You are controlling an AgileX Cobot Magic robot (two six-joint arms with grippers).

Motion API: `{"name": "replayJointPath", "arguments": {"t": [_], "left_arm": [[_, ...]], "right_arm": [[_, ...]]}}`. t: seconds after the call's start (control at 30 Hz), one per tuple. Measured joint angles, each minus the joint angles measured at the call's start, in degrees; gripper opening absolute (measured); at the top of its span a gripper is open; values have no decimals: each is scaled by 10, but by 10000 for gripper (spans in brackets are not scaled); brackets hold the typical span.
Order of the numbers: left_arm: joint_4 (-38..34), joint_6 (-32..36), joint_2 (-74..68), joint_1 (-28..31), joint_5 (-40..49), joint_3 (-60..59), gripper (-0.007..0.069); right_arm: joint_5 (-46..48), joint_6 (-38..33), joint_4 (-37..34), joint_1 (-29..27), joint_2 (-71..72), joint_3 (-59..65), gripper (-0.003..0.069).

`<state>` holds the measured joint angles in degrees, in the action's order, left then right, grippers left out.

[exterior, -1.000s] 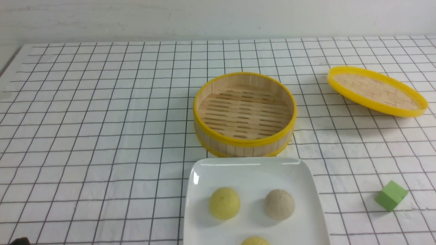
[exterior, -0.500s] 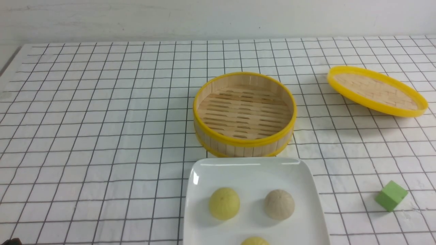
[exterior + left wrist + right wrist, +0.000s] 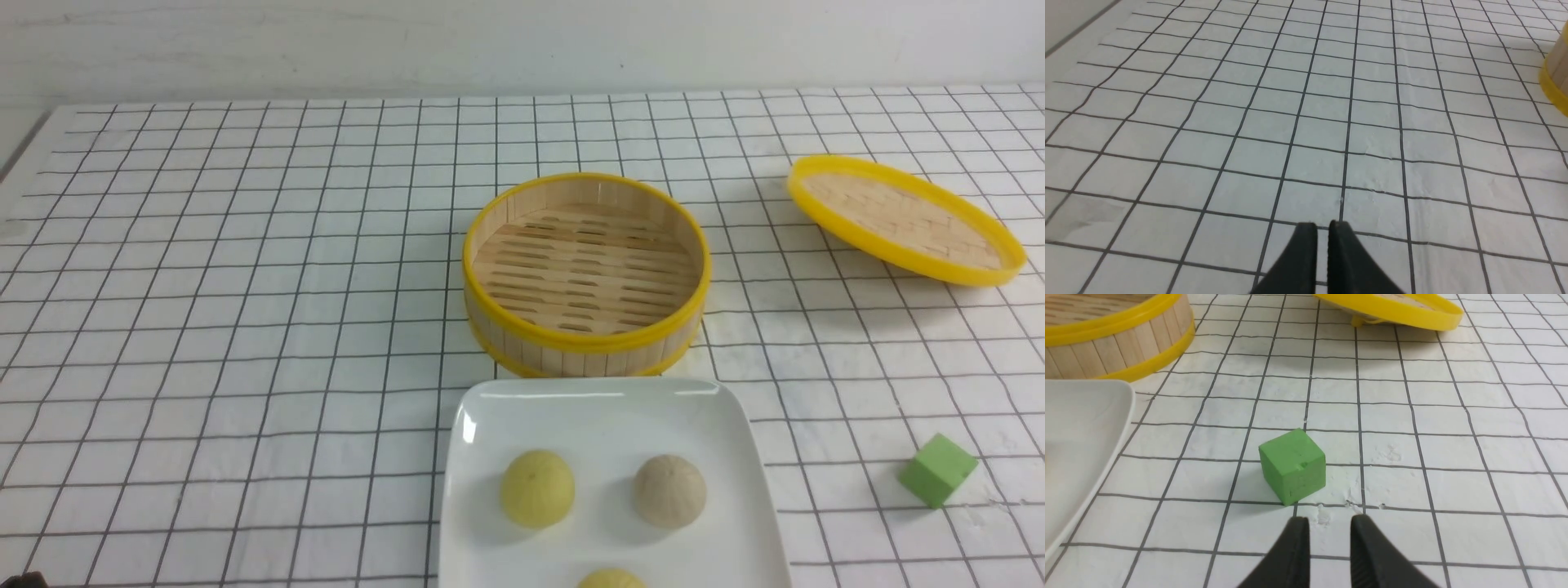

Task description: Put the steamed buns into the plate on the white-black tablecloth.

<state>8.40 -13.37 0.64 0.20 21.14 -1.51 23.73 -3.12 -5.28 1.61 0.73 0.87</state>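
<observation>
Plate point(image 3: 600, 425) sits on the cloth point(image 3: 245, 327) in the front view, its near side cut off by the frame, with 3 buns point(image 3: 537, 487) on it. 1 yellow bun is toward the plate's left edge, the beige bun point(image 3: 669, 491) toward its right edge, and the other yellow bun point(image 3: 611, 579) lies nearer, between those 2 from side to side and only partly in view. Just beyond the plate's far edge stands the basket point(image 3: 588, 339), its slatted floor showing. The lid point(image 3: 906, 216) is tilted, toward the cloth's far right, and the cube point(image 3: 939, 469), green, rests on the cloth to the right of the plate, well apart from it.

In the left wrist view, the left gripper point(image 3: 1324, 234) has its 2 dark fingertips slightly parted, with a narrow strip of cloth showing between them. A piece of the basket's yellow-banded wall is cut off by the frame.

In the right wrist view, the right gripper point(image 3: 1329, 528) is unclenched, its 2 tips apart with cloth visible through the gap. The cube stands near them on the cloth. Part of the plate's rim, part of the basket and the underside edge of the tilted lid also show.
</observation>
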Motion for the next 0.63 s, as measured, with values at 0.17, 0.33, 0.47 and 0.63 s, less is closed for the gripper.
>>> {"name": "replayJointPath", "arguments": {"t": [0.17,0.33,0.47,0.63], "left_arm": [[1,0,0,0,1,0,73],[1,0,0,0,1,0,73],[1,0,0,0,1,0,80],[1,0,0,0,1,0,88]], "right_arm": [[0,0,0,0,0,0,185],[0,0,0,0,0,0,190],[0,0,0,0,0,0,198],[0,0,0,0,0,0,206]]}}
